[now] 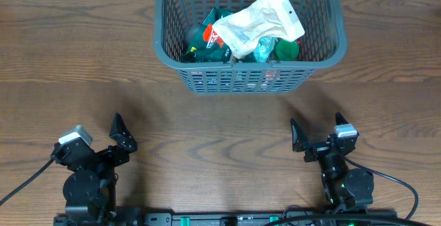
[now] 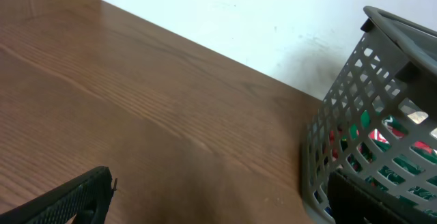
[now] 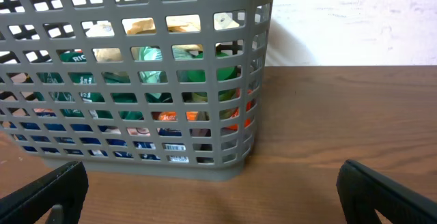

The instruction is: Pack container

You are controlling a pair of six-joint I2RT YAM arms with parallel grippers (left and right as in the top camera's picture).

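Note:
The dark grey lattice container (image 1: 172, 54) stands at the far middle of the table. It holds several snack packets; a white crinkled packet (image 1: 258, 23) lies on top, with green ones under it. It also shows in the left wrist view (image 2: 341, 115) and the right wrist view (image 3: 252, 67). My left gripper (image 1: 122, 135) is open and empty near the front left. My right gripper (image 1: 317, 138) is open and empty near the front right. Both are well short of the container.
The wooden table (image 1: 83, 60) runs out to both sides of the container. A white wall (image 2: 239, 19) rises behind the table's far edge.

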